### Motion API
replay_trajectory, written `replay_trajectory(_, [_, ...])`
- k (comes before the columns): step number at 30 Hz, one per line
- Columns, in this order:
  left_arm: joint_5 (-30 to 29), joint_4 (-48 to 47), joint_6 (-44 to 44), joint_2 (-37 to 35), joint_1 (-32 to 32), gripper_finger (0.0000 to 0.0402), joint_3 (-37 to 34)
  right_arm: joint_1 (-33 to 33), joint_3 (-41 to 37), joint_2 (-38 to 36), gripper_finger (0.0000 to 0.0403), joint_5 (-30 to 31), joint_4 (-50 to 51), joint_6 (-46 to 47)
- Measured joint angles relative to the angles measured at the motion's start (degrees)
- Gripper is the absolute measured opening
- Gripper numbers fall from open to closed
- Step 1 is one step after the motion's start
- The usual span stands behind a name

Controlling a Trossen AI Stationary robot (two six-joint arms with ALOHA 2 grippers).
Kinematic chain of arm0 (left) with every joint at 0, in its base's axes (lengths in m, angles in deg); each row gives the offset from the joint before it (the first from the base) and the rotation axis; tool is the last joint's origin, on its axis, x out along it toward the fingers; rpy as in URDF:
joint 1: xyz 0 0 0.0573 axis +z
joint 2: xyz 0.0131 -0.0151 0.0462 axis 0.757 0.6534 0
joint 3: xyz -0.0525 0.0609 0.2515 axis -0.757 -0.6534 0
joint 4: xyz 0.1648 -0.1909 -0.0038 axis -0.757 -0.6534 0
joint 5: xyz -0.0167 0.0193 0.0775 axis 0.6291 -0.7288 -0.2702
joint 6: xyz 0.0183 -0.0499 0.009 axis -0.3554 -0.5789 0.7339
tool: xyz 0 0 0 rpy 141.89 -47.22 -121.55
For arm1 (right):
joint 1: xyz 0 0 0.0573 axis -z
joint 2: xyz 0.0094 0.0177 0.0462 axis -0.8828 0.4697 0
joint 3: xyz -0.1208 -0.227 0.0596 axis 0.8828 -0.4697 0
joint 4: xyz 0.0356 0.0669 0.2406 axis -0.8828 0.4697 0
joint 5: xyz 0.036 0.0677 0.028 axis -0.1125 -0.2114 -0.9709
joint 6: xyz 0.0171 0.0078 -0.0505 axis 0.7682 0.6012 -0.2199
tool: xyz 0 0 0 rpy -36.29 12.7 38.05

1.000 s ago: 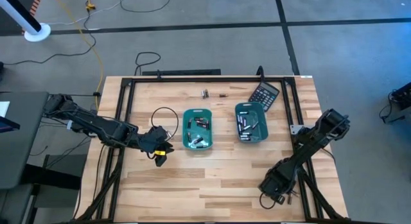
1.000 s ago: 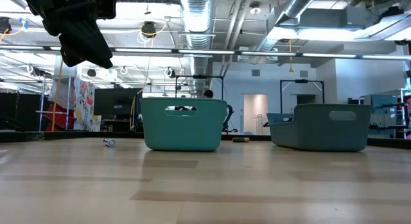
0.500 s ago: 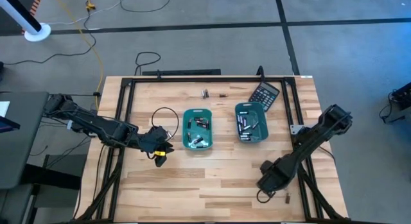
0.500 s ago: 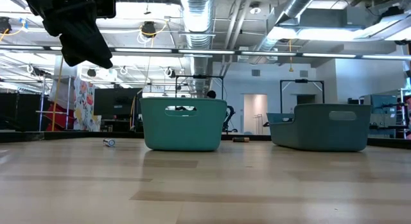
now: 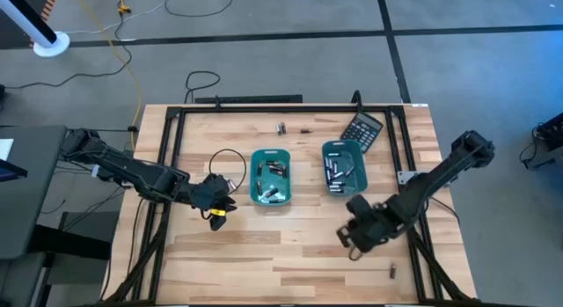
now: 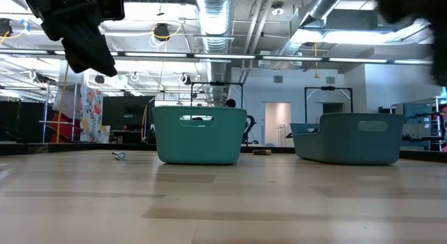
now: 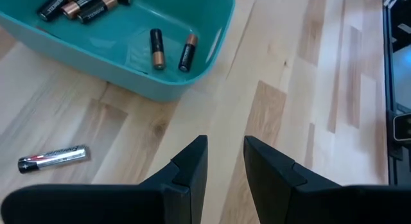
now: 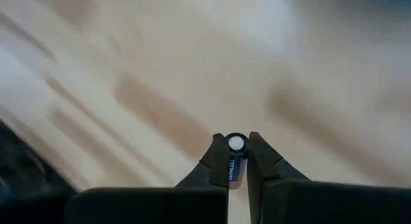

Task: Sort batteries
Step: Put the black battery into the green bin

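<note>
My right gripper (image 8: pixel 236 153) is shut on a small dark-blue battery (image 8: pixel 234 163). In the high view it hovers (image 5: pixel 354 237) over bare wood, near-side of the right teal tray (image 5: pixel 343 167). My left gripper (image 7: pixel 225 150) stands open with a narrow gap, just left of the left teal tray (image 5: pixel 270 177), above the table (image 6: pixel 78 34). Both trays hold several batteries (image 7: pixel 170 51). One silvery battery (image 7: pixel 51 158) lies on the wood beside the left tray. Loose batteries lie near the far edge (image 5: pixel 281 128) and near the right front corner (image 5: pixel 392 272). My right gripper pinches the battery between its two fingertips (image 8: pixel 217 161). The battery lies along the fingers, with its silvery end cap (image 8: pixel 236 143) facing the wrist camera. It is lifted clear of the table.
A black calculator (image 5: pixel 361 128) lies at the far right, behind the right tray. A black cable loop (image 5: pixel 226 160) rests left of the left tray. A dark frame rail (image 5: pixel 281 107) runs along the far edge. Bare wood spans the near half of the table (image 5: pixel 281 254).
My right gripper has moved from the table's near right corner toward the left and the far edge, closer to the right tray, staying shut on the battery. A loose battery stays behind on the wood near that corner.
</note>
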Motion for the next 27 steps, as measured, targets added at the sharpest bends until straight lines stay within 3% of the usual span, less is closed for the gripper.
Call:
replay_trajectory(5, [0.03,-0.14,0.33,0.00,0.00,0.0098,0.00,7.30,4.59,1.42,0.0022,10.48,-4.35,-11.51])
replay_trajectory(11, [0.16,-0.26,1.99,0.00,0.00,0.0098,0.00,18.98,8.25,4.67,0.0022,11.54,-21.80,-33.39])
replay_trajectory(14, [0.16,-0.27,2.01,0.00,0.29,0.0098,0.00,24.56,12.39,7.98,0.0021,9.34,-25.91,-43.04])
replay_trajectory(20, [0.14,-0.35,-0.35,0.00,1.10,0.0098,0.00,33.90,25.92,19.10,0.0019,0.92,-23.78,-59.64])
replay_trajectory(27, [-1.38,-0.38,-3.66,0.00,2.39,0.0098,0.00,40.35,40.96,36.69,0.0018,-7.28,-11.06,-68.89])
